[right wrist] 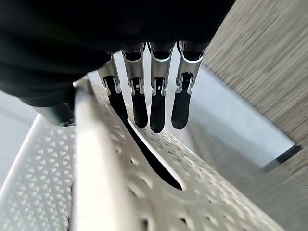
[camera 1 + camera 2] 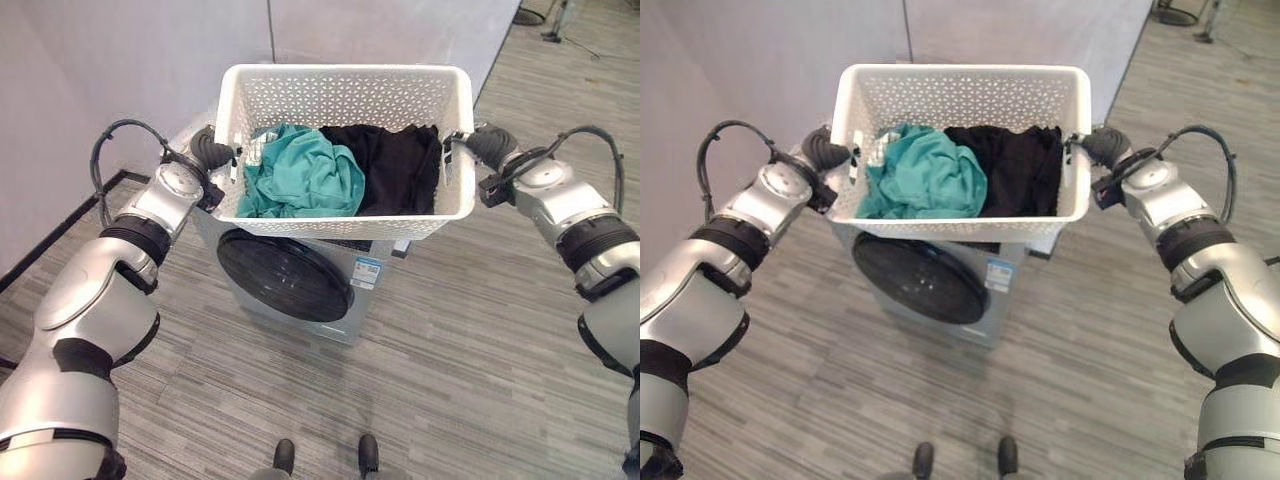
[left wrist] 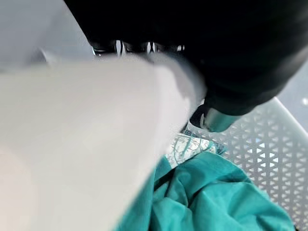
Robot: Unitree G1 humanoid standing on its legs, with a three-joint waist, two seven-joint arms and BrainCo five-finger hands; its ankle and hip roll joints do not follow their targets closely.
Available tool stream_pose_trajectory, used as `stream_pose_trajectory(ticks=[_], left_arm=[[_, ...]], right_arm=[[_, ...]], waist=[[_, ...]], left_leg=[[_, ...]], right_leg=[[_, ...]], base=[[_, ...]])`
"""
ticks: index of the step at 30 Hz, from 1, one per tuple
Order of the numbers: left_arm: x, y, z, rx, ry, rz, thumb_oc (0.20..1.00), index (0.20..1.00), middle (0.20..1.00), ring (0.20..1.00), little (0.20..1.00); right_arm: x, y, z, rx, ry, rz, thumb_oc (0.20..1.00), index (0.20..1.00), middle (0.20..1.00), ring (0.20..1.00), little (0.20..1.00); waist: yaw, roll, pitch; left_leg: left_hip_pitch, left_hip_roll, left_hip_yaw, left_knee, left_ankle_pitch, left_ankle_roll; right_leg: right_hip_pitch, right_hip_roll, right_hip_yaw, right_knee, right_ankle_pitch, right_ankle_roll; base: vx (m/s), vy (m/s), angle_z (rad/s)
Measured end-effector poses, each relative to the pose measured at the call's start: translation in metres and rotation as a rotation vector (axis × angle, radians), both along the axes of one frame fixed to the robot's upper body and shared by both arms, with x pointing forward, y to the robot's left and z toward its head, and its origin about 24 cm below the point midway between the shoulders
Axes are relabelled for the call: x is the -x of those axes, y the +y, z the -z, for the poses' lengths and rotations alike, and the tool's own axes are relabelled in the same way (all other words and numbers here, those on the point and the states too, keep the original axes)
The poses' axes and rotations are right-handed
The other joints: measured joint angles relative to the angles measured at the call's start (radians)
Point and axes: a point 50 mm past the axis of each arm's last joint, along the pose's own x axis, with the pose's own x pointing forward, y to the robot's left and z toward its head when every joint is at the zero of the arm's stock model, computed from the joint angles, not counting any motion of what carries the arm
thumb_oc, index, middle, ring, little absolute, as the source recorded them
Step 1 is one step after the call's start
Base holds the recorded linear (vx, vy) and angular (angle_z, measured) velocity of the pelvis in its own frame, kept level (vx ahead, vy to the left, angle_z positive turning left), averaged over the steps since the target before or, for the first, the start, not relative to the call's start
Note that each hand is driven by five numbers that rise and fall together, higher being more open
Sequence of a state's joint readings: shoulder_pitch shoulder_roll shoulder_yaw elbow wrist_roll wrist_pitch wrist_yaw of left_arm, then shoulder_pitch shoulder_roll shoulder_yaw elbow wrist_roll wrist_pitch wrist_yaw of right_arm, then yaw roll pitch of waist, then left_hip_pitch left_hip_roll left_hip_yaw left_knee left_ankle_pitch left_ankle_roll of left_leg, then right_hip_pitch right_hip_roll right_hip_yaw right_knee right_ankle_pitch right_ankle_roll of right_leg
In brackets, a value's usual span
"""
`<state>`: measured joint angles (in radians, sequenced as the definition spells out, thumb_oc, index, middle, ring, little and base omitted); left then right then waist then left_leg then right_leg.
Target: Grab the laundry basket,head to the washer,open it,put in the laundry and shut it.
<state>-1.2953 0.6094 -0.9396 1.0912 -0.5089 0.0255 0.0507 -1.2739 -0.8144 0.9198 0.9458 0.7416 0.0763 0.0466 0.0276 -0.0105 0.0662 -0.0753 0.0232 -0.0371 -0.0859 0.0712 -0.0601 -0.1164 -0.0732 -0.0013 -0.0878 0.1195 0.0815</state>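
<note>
The laundry basket (image 2: 345, 150), upper centre, is gripped at its ends by your left hand (image 2: 212, 152) and right hand (image 2: 482, 145), above the washer (image 2: 290, 275), whose door is closed; opening, loading and shutting remain.

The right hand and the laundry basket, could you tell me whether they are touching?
Touching. The right wrist view shows the right hand with fingers lying on the laundry basket wall by its handle slot.
</note>
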Motion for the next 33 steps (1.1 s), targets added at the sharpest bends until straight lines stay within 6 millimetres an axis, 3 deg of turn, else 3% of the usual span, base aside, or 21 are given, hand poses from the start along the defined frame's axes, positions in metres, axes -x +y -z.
stream_pose_trajectory(ticks=[9,18,22,24,26,30,31,32,33], left_arm=[[-0.002,0.009,-0.032,-0.018,-0.08,-0.05,0.2,0.2,0.2,0.2,0.2],[-0.001,0.015,-0.033,0.008,-0.089,-0.082,0.2,0.2,0.2,0.2,0.2],[0.003,0.038,-0.027,0.005,-0.075,-0.147,0.2,0.2,0.2,0.2,0.2],[0.009,0.06,-0.023,0.0,-0.063,-0.206,0.2,0.2,0.2,0.2,0.2],[0.008,0.056,-0.008,0.033,-0.042,-0.206,0.2,0.2,0.2,0.2,0.2],[0.006,0.042,0.009,0.094,-0.033,-0.173,0.2,0.2,0.2,0.2,0.2],[0.005,0.037,0.011,0.117,-0.036,-0.158,0.2,0.2,0.2,0.2,0.2],[0.005,0.036,0.01,0.107,-0.038,-0.148,0.2,0.2,0.2,0.2,0.2],[0.007,0.035,0.02,0.106,-0.015,-0.142,0.2,0.2,0.2,0.2,0.2]], right_arm=[[-0.006,0.01,-0.021,-0.014,-0.081,-0.013,0.2,0.2,0.2,0.2,0.2],[-0.009,0.017,-0.017,-0.018,-0.07,-0.024,0.2,0.2,0.2,0.2,0.2],[-0.013,0.041,-0.008,-0.034,-0.061,-0.067,0.2,0.2,0.2,0.2,0.2],[-0.016,0.064,0.006,-0.054,-0.04,-0.104,0.2,0.2,0.2,0.2,0.2],[-0.016,0.064,0.02,-0.058,-0.003,-0.092,0.2,0.2,0.2,0.2,0.2],[-0.013,0.05,0.026,-0.069,0.005,-0.062,0.2,0.2,0.2,0.2,0.2],[-0.012,0.044,0.021,-0.063,-0.01,-0.054,0.2,0.2,0.2,0.2,0.2],[-0.011,0.041,0.014,-0.058,-0.026,-0.054,0.2,0.2,0.2,0.2,0.2],[-0.01,0.04,0.013,-0.05,-0.025,-0.064,0.2,0.2,0.2,0.2,0.2]], waist=[[0.006,-0.004,-0.013],[0.008,-0.021,-0.024],[0.019,-0.035,-0.028],[0.08,-0.07,-0.027],[0.084,-0.076,-0.025],[0.073,-0.077,-0.017],[0.076,-0.082,0.023],[0.084,-0.093,0.069],[0.104,-0.09,0.087]], left_leg=[[-0.07,-0.005,0.074,0.01,-0.006,0.0],[-0.066,-0.015,0.078,0.013,-0.011,0.015],[-0.033,-0.002,0.121,0.011,-0.018,0.016],[0.021,0.026,0.207,0.01,-0.042,0.002],[0.049,0.045,0.186,0.015,-0.046,-0.004],[0.011,0.06,0.111,0.089,-0.065,-0.026],[-0.055,0.061,0.058,0.248,-0.087,-0.06],[-0.135,0.049,0.006,0.429,-0.086,-0.067],[-0.191,0.036,-0.043,0.537,-0.083,-0.083]], right_leg=[[-0.1,-0.001,0.075,-0.008,0.015,0.007],[-0.1,-0.011,0.076,-0.008,0.025,0.022],[-0.091,0.003,0.082,0.001,0.049,0.014],[-0.087,0.037,0.023,0.0,0.074,-0.001],[-0.047,0.051,0.01,0.0,0.058,-0.021],[-0.019,0.061,-0.058,0.001,0.031,-0.048],[-0.004,0.061,-0.087,0.025,0.006,-0.078],[-0.005,0.047,-0.088,0.064,-0.023,-0.096],[0.005,0.045,-0.087,0.067,-0.026,-0.096]], base=[[0.1,0.045,-0.22],[0.06,0.008,-0.04],[0.04,-0.059,-0.31],[0.1,-0.135,-1.05],[0.04,-0.157,-0.14],[-0.01,-0.14,0.54],[-0.02,-0.111,0.67],[0.04,-0.037,0.51],[0.18,0.05,0.15]])
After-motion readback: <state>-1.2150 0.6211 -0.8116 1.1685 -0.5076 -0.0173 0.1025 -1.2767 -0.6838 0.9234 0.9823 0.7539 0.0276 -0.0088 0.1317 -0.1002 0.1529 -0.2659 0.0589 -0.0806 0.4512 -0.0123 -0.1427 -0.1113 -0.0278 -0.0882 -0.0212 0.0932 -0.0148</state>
